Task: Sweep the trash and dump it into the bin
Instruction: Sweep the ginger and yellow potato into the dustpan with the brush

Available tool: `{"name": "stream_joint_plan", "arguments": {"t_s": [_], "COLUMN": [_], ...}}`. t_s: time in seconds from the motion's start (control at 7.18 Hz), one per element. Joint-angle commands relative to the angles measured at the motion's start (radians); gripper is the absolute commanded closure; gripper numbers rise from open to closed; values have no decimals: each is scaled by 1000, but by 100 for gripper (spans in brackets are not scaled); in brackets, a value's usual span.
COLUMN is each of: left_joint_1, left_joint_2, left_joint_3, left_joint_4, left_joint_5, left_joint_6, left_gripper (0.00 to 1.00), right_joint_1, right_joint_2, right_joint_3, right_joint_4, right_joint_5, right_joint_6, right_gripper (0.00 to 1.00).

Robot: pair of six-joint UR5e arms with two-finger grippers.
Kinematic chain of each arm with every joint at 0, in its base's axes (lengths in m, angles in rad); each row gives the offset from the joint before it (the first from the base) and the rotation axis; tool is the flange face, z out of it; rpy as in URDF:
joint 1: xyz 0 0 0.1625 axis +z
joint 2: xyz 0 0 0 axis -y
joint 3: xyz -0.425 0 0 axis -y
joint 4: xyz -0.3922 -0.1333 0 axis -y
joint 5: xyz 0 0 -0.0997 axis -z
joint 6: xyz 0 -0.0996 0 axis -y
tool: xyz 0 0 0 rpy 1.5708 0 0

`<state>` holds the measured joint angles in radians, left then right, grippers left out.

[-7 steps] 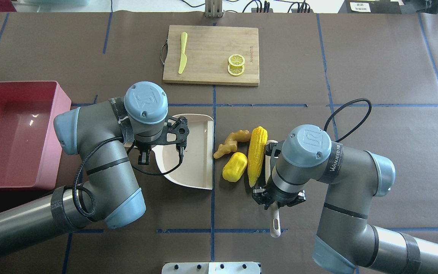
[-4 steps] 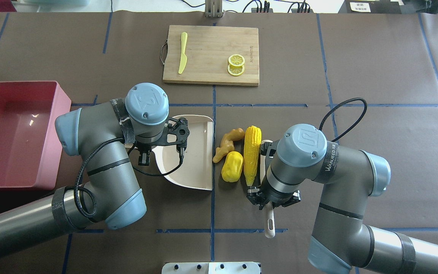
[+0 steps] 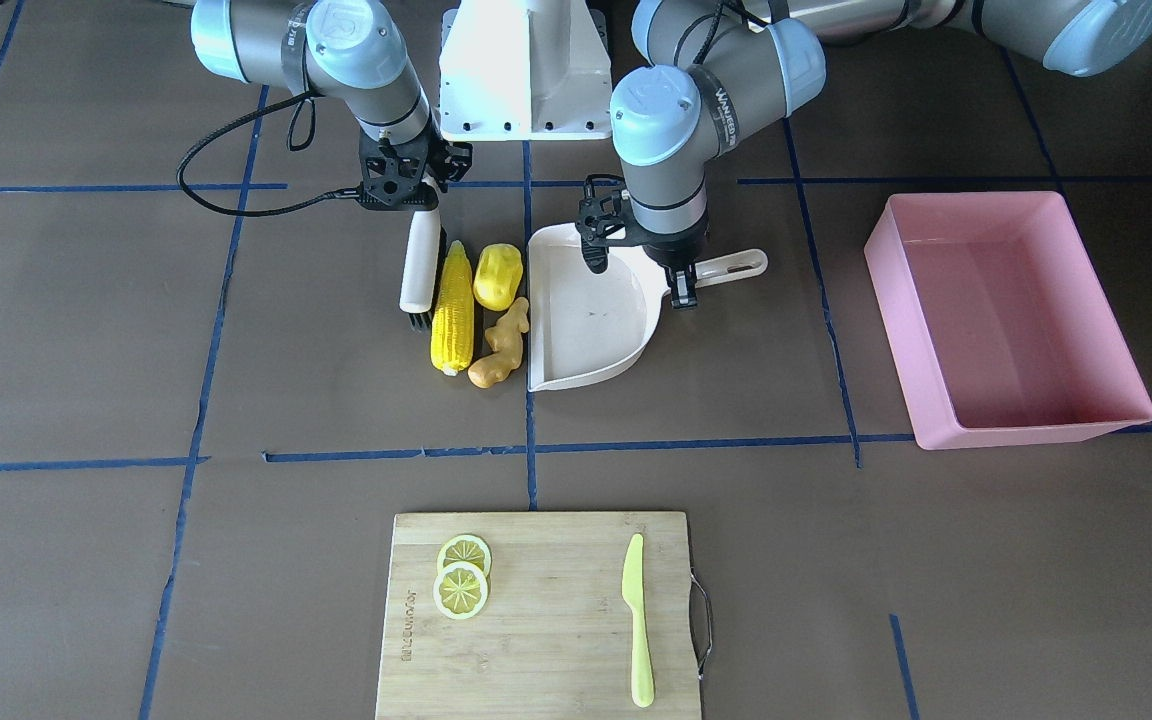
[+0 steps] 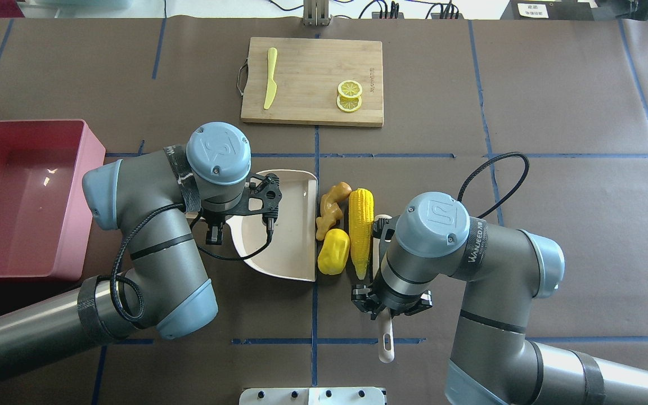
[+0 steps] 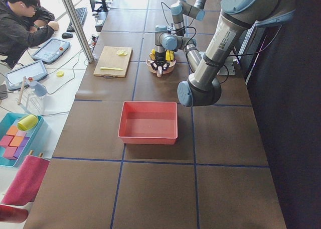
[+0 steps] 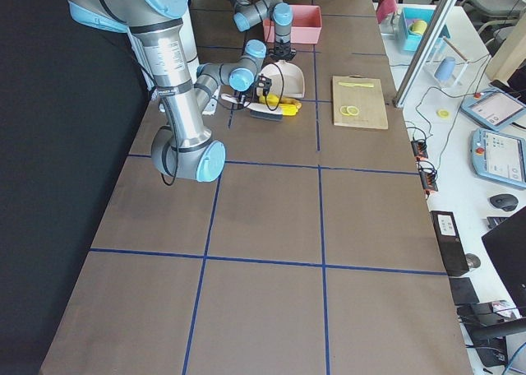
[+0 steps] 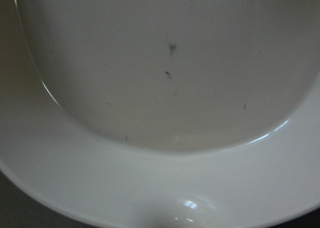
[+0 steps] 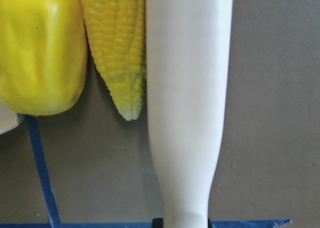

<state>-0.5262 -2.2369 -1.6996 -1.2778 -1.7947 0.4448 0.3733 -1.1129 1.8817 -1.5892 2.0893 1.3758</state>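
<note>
Trash sat packed between the brush and the dustpan's open lip.

The corn cob [image 4: 360, 233] lay lengthwise against the white brush [image 3: 420, 262]. The yellow lump [image 4: 333, 259] and ginger root [image 4: 329, 210] were pressed between it and the front edge of the off-white dustpan [image 4: 296, 247]. The right gripper [image 4: 390, 305] was clamped on the brush's handle just behind the cob's pointed end, the robot's side of the pile. The left gripper [image 3: 681, 275] was closed on the dustpan's handle, on the far side of the pan from the trash. The pink bin [image 3: 1036, 425] stood well apart beyond that arm, holding none of the trash. Farther across the table, a cutting board [image 4: 313, 84] carried lemon slices [image 4: 350, 95] and a knife [image 4: 270, 79].
</note>
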Motion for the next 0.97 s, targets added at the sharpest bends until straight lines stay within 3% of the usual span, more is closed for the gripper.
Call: {"name": "stream_joint_plan", "arguments": {"t_s": [0.0,0.84], "left_joint_1": [0,2], "left_joint_2": [-1,-1], "left_joint_3": [-3,0], "left_joint_4": [0,0], "left_joint_5": [0,0], "left_joint_6": [-12,-15], "left_gripper": [100,100], "right_joint_1": [-5,-42], "right_joint_2": [31,133], "right_joint_3": [-22,-50], "right_joint_4": [2,0], "right_joint_5": [0,-2], "right_joint_6": [2,84], "right_gripper": [100,100]}}
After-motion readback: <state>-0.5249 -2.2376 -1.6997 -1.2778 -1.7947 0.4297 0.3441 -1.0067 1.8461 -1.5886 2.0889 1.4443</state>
